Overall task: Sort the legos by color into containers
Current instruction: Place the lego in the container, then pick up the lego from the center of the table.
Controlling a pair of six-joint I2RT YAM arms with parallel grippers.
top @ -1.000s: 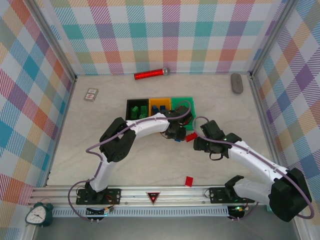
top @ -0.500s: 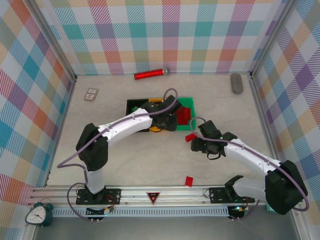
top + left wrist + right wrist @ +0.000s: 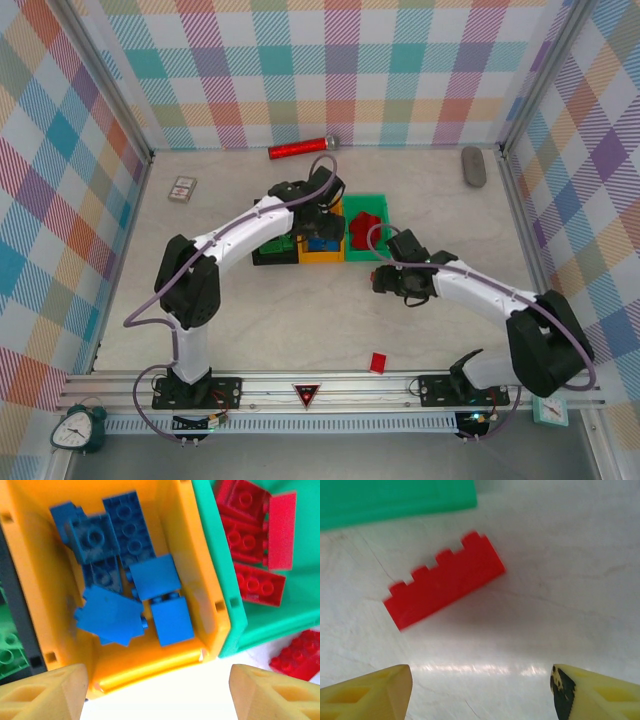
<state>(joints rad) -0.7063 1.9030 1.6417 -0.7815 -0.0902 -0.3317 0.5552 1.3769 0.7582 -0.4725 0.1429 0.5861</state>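
Left end effector: released, fingers wide apart and empty, hanging over the near wall of the orange-yellow bin, which holds the blue bricks. Right end effector: released, above the desk. A red brick lies flat ahead of its fingers, untouched, just beside the green bin on the side toward the desk's near edge. More red bricks lie inside the green bin.
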